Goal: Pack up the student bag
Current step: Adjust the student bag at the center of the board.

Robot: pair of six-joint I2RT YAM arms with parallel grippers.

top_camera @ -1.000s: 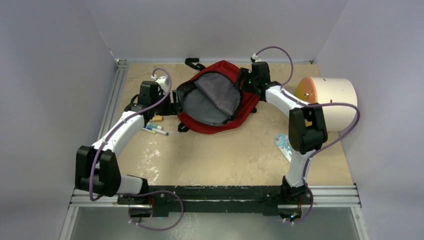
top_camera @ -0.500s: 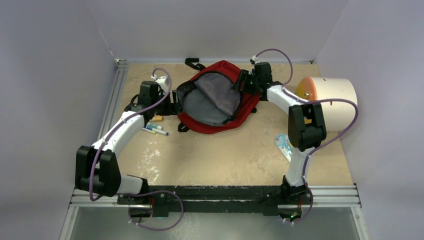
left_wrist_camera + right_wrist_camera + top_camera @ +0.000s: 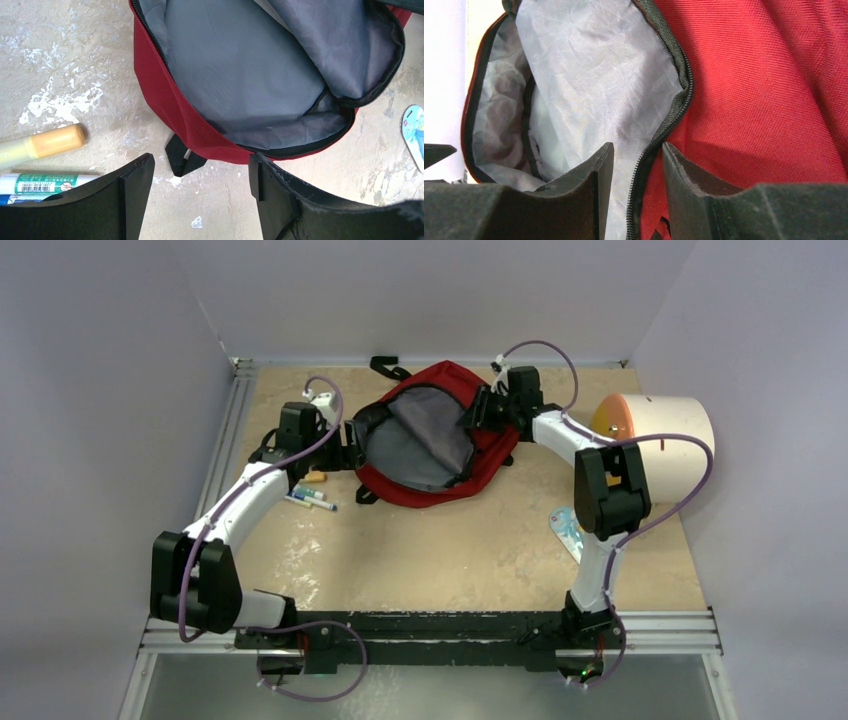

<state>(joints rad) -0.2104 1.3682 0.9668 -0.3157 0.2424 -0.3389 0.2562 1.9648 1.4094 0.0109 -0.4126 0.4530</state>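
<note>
Both arms bolted at near edge of tabletop (image 3: pixel 420 565), reaching fwd to flank the student bag (image 3: pixel 430 488), one per side; looks like a setup to hold the mouth open for loading. Nearest loose item: blue-white flat packet (image 3: pixel 568 528) on right half of tabletop, not packed yet. On left side, mid-depth, white-green marker (image 3: pixel 45 181) lies flat, orange-capped cream stick (image 3: pixel 50 142) just beyond it. Both sit just outside the left gripper (image 3: pixel 200 167) and apart from the bag, prob. queued to go in. That left gripper has jaws spread wide w/ nothing held, hovering by bag's left rim over a black strap loop (image 3: pixel 182 161) poking from under it. Wide stance suits a grab on rim or on a marker, can't say which. Bag itself lies flat at centre-far of tabletop, main compartment unzipped, grey lining (image 3: pixel 240 75) exposed, nothing visible inside. At bag's right-far side the right gripper (image 3: pixel 638 150) has jaws narrow w/ a gap showing, straddling the black zipper edge (image 3: pixel 674 107): lining on one side, red shell on the other, not clamped as far as wrist view shows. Judged step: pinch that flap & lift to widen the mouth. Cream cylinder w/ orange face (image 3: pixel 655 435) lies on its side at right edge. Black shoulder strap (image 3: pixel 388 366) trails to far edge
</note>
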